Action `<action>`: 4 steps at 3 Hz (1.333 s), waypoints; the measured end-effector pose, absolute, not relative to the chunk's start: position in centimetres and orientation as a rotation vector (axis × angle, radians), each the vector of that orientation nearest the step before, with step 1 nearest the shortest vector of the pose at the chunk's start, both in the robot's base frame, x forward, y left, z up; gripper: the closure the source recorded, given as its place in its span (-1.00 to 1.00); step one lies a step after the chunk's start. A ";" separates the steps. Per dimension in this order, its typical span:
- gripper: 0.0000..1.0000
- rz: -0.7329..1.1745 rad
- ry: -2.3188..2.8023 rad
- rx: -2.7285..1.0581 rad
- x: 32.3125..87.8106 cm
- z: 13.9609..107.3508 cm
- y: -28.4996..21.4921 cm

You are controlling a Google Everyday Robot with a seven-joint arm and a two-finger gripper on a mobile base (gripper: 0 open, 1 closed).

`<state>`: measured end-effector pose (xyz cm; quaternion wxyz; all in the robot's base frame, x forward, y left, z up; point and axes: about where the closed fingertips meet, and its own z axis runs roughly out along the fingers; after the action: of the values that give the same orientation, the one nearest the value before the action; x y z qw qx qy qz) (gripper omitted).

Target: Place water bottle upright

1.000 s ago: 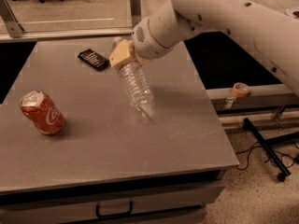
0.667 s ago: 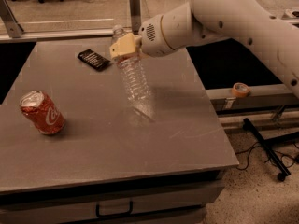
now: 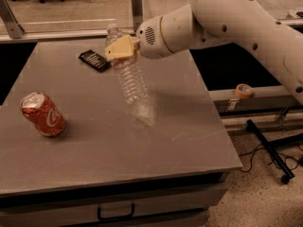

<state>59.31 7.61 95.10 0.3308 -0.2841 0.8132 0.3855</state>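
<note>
While the soda can [image 3: 42,115] lies at the near left of the table [image 3: 142,164], the water bottle [image 3: 131,79] hangs over the table's middle. The gripper [image 3: 114,52] has its fingers [image 3: 124,45] closed on the upper body. The bottle's long axis leans, with the cap up-left and the base down-right of the fingers. The base probably has to swing under the cap.

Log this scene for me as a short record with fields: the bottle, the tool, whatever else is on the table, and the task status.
water bottle: clear, gripped near its neck, tilted, cap end up and leaning left
tool: over the far middle of the table, closed on the water bottle
bottle base: low over the table; contact cannot be told
soda can: red, dented, on the table's left side
black snack bar: flat on the far side, left of the tool
task status: bottle not yet standing free
</note>
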 end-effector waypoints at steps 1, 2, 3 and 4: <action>1.00 1.087 2.027 -0.756 59.8 94.9 8.6; 1.00 1.154 1.856 -0.832 59.8 94.6 10.0; 1.00 1.152 1.695 -0.935 59.5 94.6 10.5; 1.00 1.103 1.539 -1.011 59.1 94.6 10.6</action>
<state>59.11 10.56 94.57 0.4772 -0.4139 0.6302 0.4514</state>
